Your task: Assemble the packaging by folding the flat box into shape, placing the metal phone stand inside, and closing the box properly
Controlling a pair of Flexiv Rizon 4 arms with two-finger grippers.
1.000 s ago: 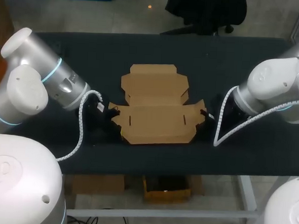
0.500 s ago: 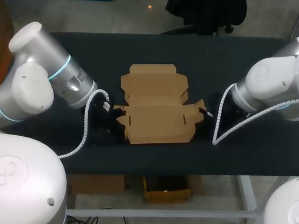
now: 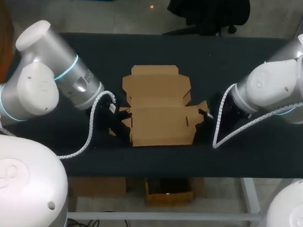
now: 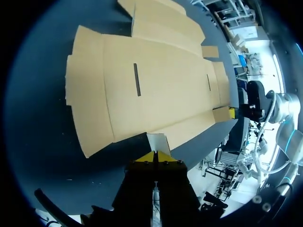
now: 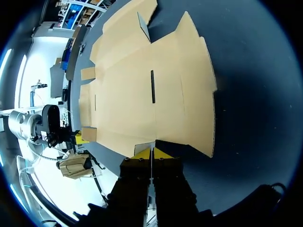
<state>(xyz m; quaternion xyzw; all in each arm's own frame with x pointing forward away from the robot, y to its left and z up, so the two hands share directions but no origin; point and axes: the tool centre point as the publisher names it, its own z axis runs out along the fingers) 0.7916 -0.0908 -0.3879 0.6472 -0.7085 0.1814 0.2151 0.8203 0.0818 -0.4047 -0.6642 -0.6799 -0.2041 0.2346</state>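
The flat brown cardboard box lies unfolded in the middle of the black table, its lid panel toward the far side. My left gripper is at the box's left side flap, low over the table. In the left wrist view its yellow tips are shut together, right behind a small raised tab of the box. My right gripper is at the right side flap. Its tips are shut and meet the near edge of the cardboard.
The black tabletop stretches on all sides of the box. Its front edge runs a short way in front of the cardboard. White cable loops hang beside both wrists.
My left arm has swung right toward the box, and the box's left flap is now partly hidden by the gripper. The right gripper has crept slightly left against the right flap.
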